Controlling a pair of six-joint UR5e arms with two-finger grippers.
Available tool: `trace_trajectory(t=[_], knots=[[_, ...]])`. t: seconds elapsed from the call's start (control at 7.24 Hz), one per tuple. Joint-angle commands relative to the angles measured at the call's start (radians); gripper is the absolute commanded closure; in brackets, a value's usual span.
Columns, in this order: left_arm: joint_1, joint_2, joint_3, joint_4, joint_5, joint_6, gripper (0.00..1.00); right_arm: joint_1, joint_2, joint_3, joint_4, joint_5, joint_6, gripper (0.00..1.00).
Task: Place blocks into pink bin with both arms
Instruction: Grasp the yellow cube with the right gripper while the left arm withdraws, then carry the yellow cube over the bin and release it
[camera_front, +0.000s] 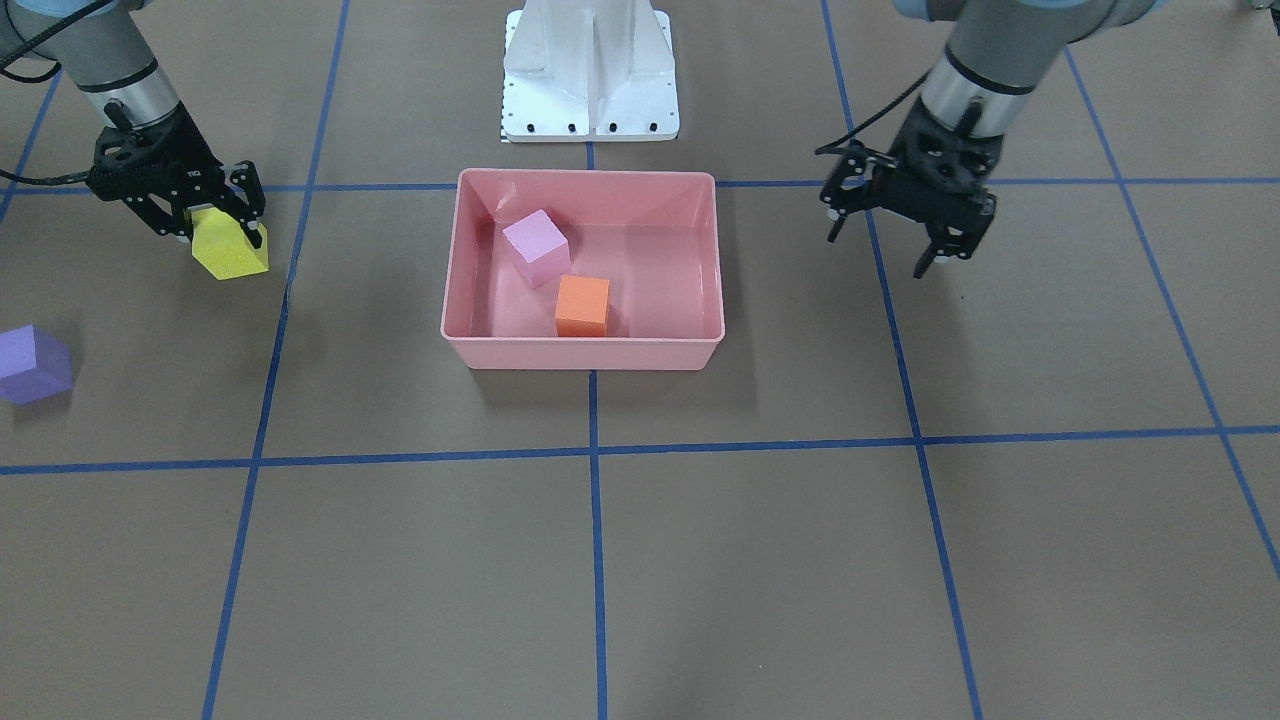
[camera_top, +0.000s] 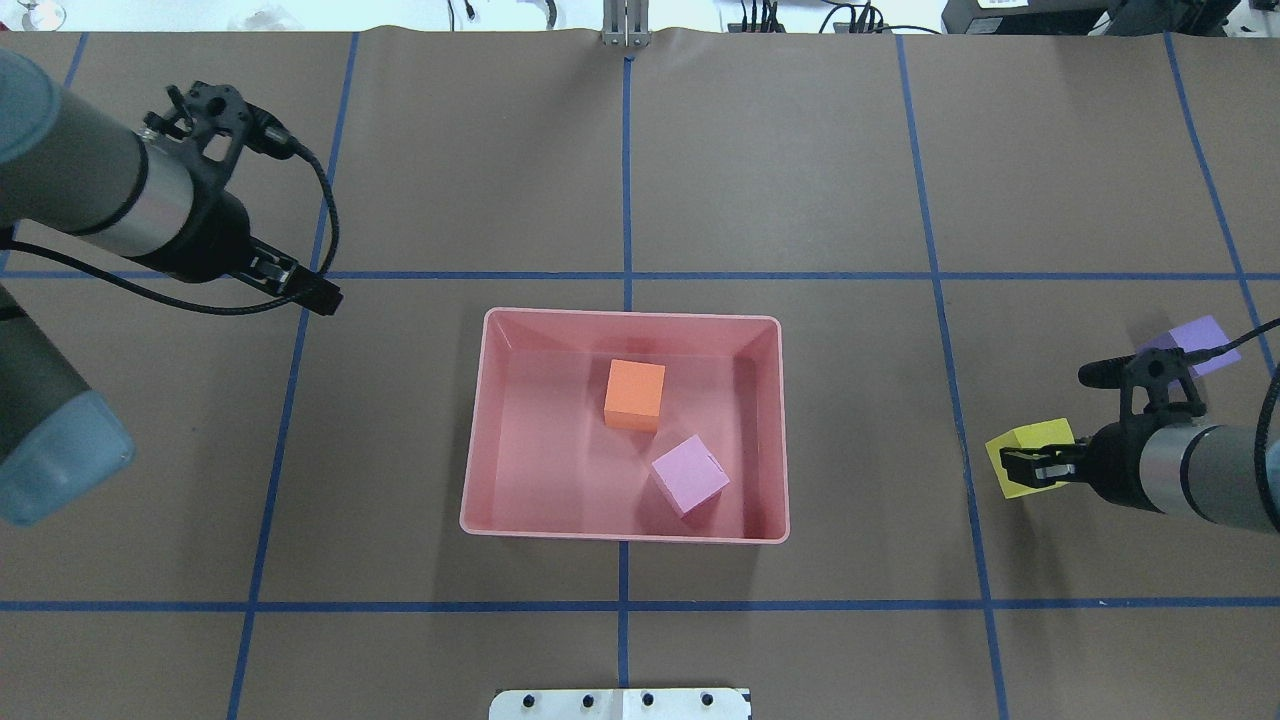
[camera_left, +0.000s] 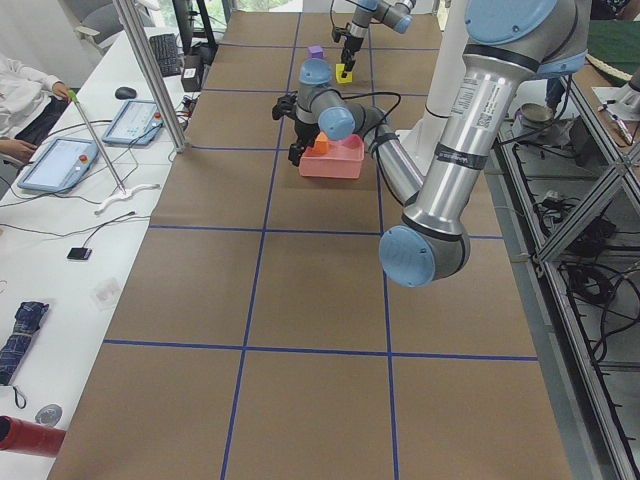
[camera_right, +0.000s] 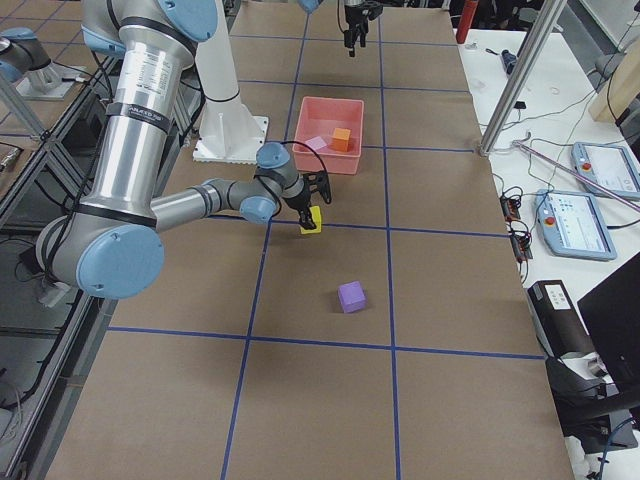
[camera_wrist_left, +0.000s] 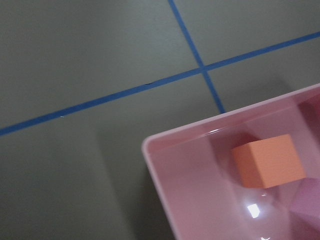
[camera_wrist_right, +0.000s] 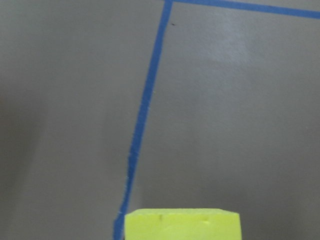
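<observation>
1. In the overhead view, the pink bin (camera_top: 620, 532) sits at the middle of the brown table (camera_top: 800, 150), which is marked with blue tape lines (camera_top: 626, 180).
2. 2 blocks lie inside the bin. The orange block (camera_top: 635, 394) is near its centre, and the pink-lilac block (camera_top: 689, 475) is at 5 o'clock from it, turned at an angle. They are close together, but I cannot tell whether they touch.
3. The right gripper (camera_top: 1030, 465) is at 3 o'clock from the bin, well apart from it. Its fingers are clamped on the yellow block (camera_top: 1040, 437). That block is lifted clear of the table.
4. The purple block (camera_top: 1195, 340) rests on the table at 2 o'clock from the yellow block, near it and ungripped.
5. The left gripper (camera_front: 877, 255) is at 10 o'clock from the bin. Its jaws are spread and hold nothing.
6. The white base stand (camera_front: 590, 80) is at 6 o'clock from the bin.
</observation>
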Motion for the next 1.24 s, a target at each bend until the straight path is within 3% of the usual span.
trace_trajectory(t=[0.0, 0.28, 0.41, 0.55, 0.69, 0.97, 1.1], knots=[[-0.115, 0.092, 0.006, -0.005, -0.081, 0.167, 0.0, 0.035, 0.191, 0.077, -0.28, 0.034, 0.06, 1.0], [-0.122, 0.095, 0.009, -0.005, -0.087, 0.167, 0.0, 0.027, 0.531, 0.095, -0.674, 0.034, 0.18, 1.0], [-0.122, 0.095, 0.01, -0.005, -0.087, 0.163, 0.0, -0.002, 0.688, 0.079, -0.826, 0.028, 0.243, 1.0], [-0.12, 0.095, 0.01, -0.005, -0.087, 0.157, 0.0, -0.028, 0.829, 0.015, -0.89, 0.017, 0.311, 0.99], [-0.118, 0.094, 0.01, -0.005, -0.087, 0.151, 0.0, -0.065, 0.929, -0.056, -0.895, -0.018, 0.383, 0.8], [-0.111, 0.092, 0.01, -0.005, -0.087, 0.108, 0.0, -0.14, 1.133, -0.211, -0.927, -0.123, 0.541, 0.11], [-0.109, 0.09, 0.012, -0.007, -0.087, 0.097, 0.0, -0.157, 1.18, -0.217, -0.987, -0.127, 0.584, 0.02]])
